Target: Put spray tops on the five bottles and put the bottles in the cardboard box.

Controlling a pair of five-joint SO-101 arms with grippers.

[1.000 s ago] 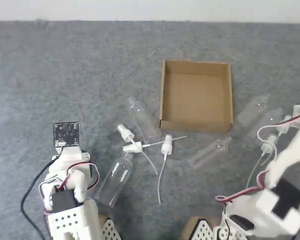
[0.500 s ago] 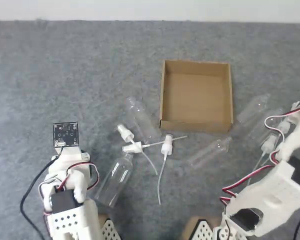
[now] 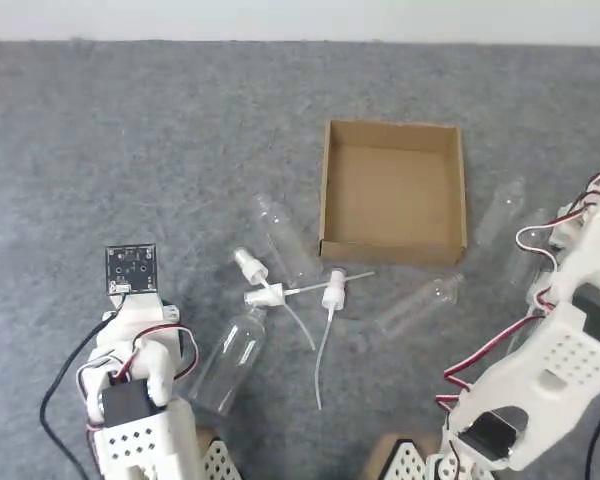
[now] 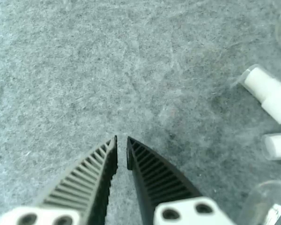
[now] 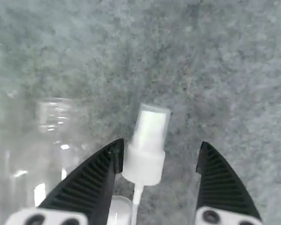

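1. The right claw is spread wide. Its jaws straddle a spray top lying on the grey tabletop and do not seem to touch it. A clear bottle neck lies just beside. The straddle looks meant for closing on the top's collar.
2. The left claw is pressed almost together and pinches nothing. It hangs over bare tabletop, probably parked out of the way, with two loose spray tops farther off.
3. The cardboard box sits mouth-up at about 1 o'clock from the tabletop's middle. No bottle is in it yet, so the task looks barely begun.
4. Uncapped bottles lie on their sides around the box: one at its 8 o'clock, one farther out at 7 o'clock by the left arm, one at 5 o'clock and two at about 3 to 4 o'clock beside the right arm.
5. Three more tops cluster at the box's 7 o'clock, their tubes trailing.
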